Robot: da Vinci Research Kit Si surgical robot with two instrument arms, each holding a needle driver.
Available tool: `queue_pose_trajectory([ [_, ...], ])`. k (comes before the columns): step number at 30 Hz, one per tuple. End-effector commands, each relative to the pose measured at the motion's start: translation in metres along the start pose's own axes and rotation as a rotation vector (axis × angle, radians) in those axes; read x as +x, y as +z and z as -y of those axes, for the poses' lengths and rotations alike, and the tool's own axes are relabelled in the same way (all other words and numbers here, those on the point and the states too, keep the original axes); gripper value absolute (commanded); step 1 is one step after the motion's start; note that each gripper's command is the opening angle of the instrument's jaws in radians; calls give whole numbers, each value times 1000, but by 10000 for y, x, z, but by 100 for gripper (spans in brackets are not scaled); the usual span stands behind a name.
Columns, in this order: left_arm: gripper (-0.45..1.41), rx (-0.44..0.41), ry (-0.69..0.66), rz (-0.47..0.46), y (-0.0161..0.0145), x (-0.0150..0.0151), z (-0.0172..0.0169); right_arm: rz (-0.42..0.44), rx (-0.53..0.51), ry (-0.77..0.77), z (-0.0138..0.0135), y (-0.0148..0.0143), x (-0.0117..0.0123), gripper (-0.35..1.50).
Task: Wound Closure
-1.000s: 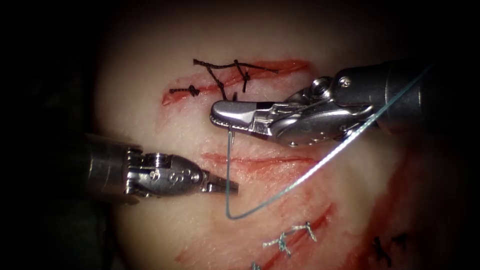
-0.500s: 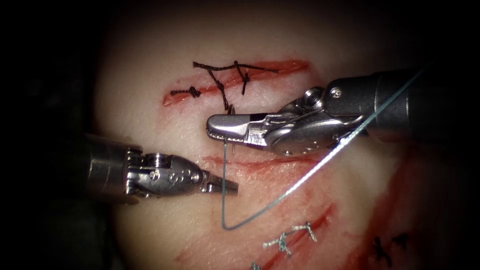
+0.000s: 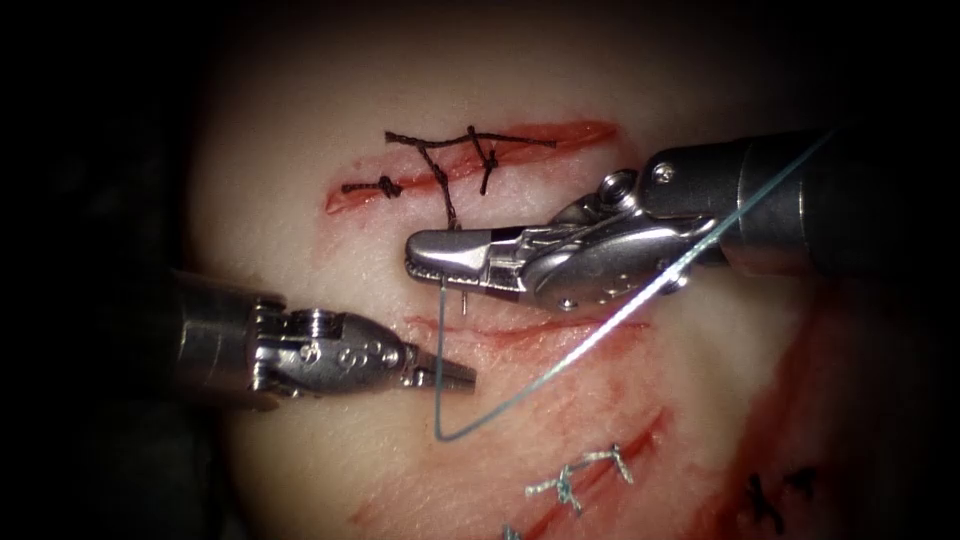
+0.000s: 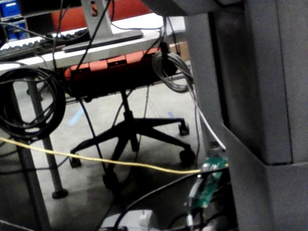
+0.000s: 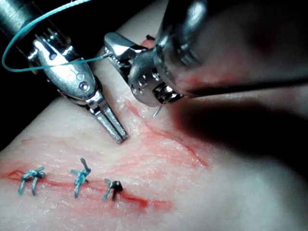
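Needle [image 3: 464,296] clamped in right tool [image 3: 450,255] above cut [image 3: 530,328]; left tool [image 3: 445,372] closed, empty.

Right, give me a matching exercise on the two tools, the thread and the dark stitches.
1 right tool
2 left tool
3 thread
4 dark stitches

A jaws shut, empty
B across the upper cut
C jaws shut on the needle, its end clear of the tissue
D hanging in a loop under the right tool

Pairs: 1-C, 2-A, 3-D, 4-B.
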Motion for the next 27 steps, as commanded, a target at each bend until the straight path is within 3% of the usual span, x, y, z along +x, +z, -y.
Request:
queue_pose_trajectory([
  [1,-23,-19,-18,6,9,-4,-2,-4,-22,14,-17,8,-4,-35],
  [5,-30,-66,-61,34,18,-13,-11,-10,-45,8,-31,6,-5,-35],
  [13,-25,-90,-61,77,25,-29,-15,-9,-45,3,-31,7,-5,-35],
  [16,-20,-100,-69,79,23,-29,-13,-8,-43,131,-29,9,-6,-35],
  [27,-11,-99,-65,78,21,-26,-11,-11,-11,370,-16,11,-7,-35],
])
